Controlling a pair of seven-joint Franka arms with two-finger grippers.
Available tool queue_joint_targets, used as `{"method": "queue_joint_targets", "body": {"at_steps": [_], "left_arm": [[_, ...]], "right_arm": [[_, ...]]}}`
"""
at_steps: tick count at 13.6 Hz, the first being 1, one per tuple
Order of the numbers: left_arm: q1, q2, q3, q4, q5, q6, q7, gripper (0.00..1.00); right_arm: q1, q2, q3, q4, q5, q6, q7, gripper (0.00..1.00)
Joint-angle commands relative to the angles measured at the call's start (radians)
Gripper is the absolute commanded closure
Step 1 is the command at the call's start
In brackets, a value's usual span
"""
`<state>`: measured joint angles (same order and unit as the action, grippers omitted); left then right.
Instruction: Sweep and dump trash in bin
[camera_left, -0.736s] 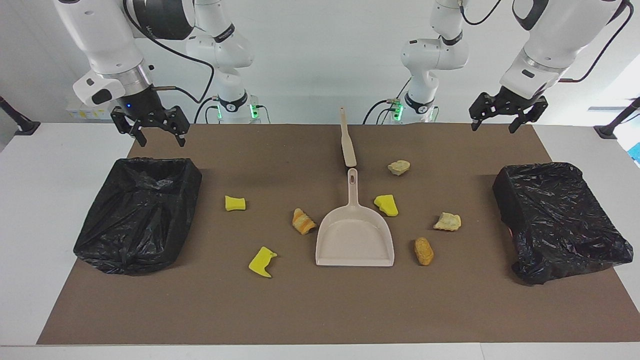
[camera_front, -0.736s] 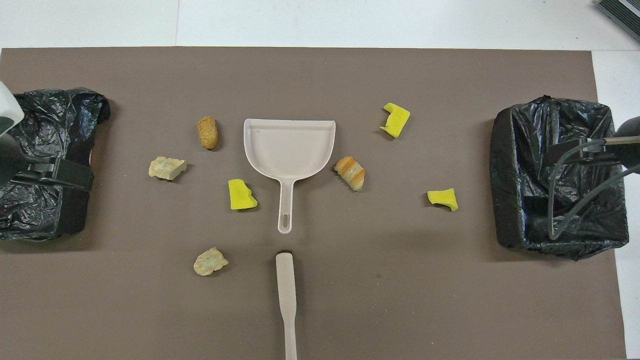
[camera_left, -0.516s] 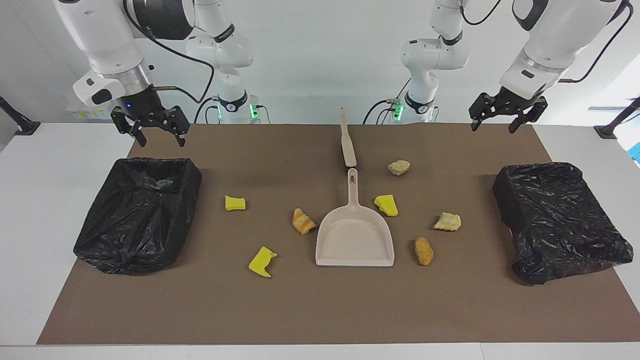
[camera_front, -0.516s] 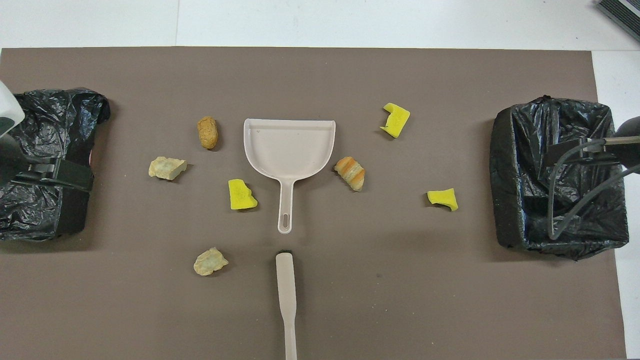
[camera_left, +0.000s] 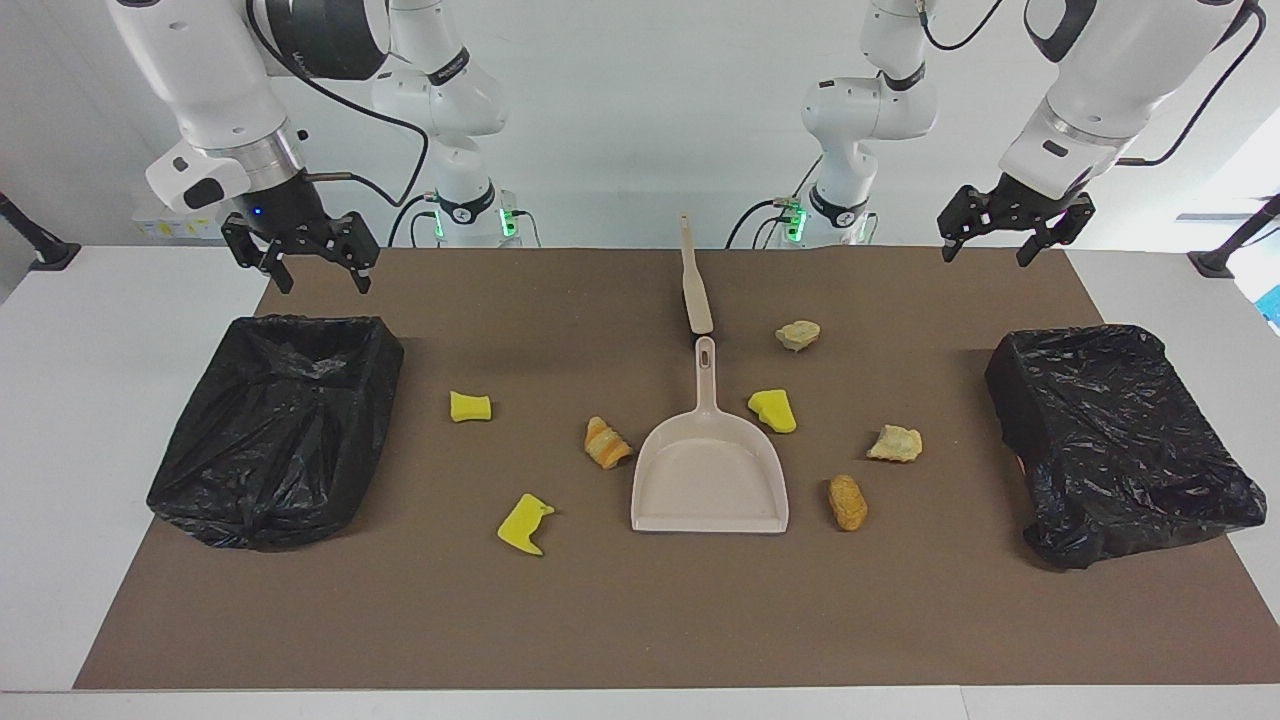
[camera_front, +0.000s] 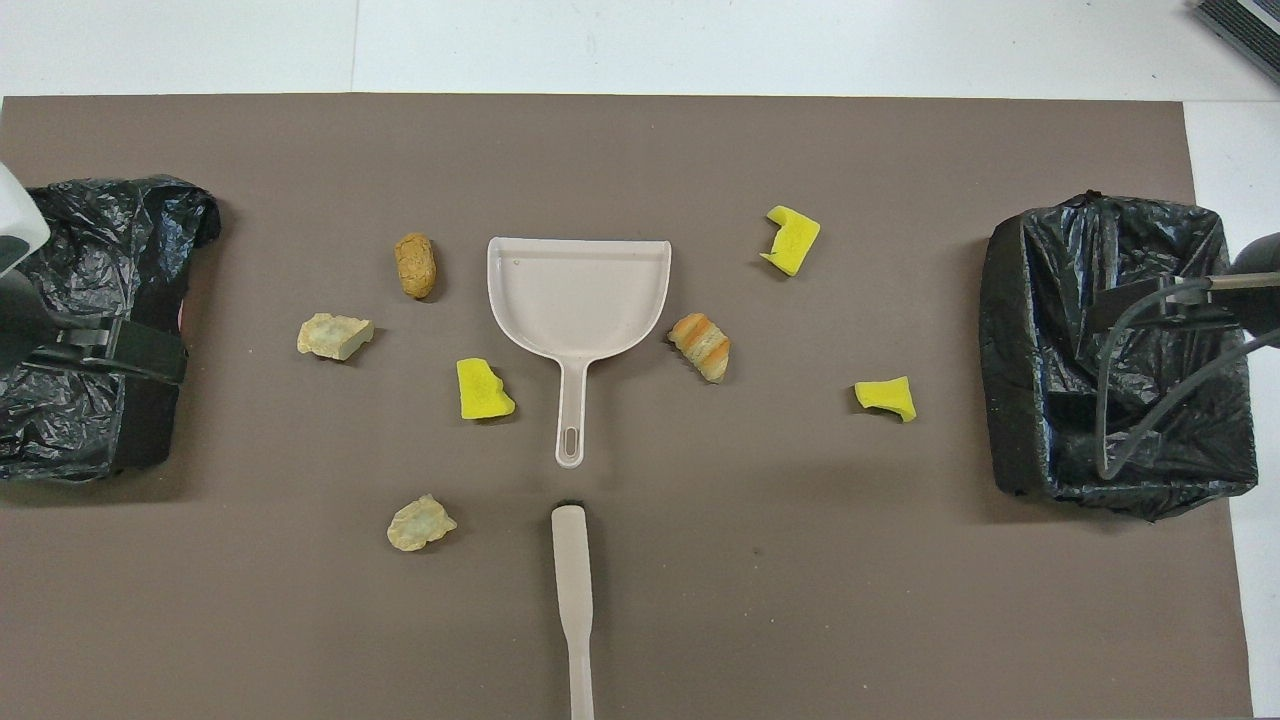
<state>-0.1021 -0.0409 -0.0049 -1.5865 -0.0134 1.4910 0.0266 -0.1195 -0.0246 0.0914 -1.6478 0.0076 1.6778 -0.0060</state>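
Observation:
Trash lies scattered on the brown mat (camera_left: 620, 620). Three yellow foam chunks (camera_left: 470, 406) (camera_left: 526, 523) (camera_left: 773, 410) and several tan lumps, among them one (camera_left: 798, 335) nearest the robots and a striped one (camera_left: 607, 442), surround a beige dustpan (camera_left: 708, 470) (camera_front: 578, 295). A beige brush (camera_left: 695, 285) (camera_front: 572, 590) lies just beyond the dustpan's handle, toward the robots. Black-bagged bins sit at each end: one (camera_left: 250, 500) at the right arm's end, one (camera_left: 1130, 450) at the left arm's. My right gripper (camera_left: 300, 268) hangs open above the middle of its bin. My left gripper (camera_left: 1005, 240) hangs open, empty, above its own bin.
White tabletop (camera_left: 90, 400) borders the mat on all sides. The right arm's cable (camera_front: 1150, 370) loops over its bin in the overhead view. Open mat stretches between the trash and the edge farthest from the robots.

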Motion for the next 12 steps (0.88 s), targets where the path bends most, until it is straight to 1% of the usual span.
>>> {"method": "queue_joint_targets", "body": {"at_steps": [1,12], "left_arm": [[0.012,-0.022,-0.006,-0.026,-0.008,0.003,0.015,0.00],[0.013,-0.024,-0.006,-0.009,-0.010,0.006,0.021,0.00]], "right_arm": [[0.000,-0.003,0.004,-0.007,-0.002,0.008,0.015,0.00],[0.000,-0.003,0.004,-0.007,-0.002,0.008,0.015,0.00]]}}
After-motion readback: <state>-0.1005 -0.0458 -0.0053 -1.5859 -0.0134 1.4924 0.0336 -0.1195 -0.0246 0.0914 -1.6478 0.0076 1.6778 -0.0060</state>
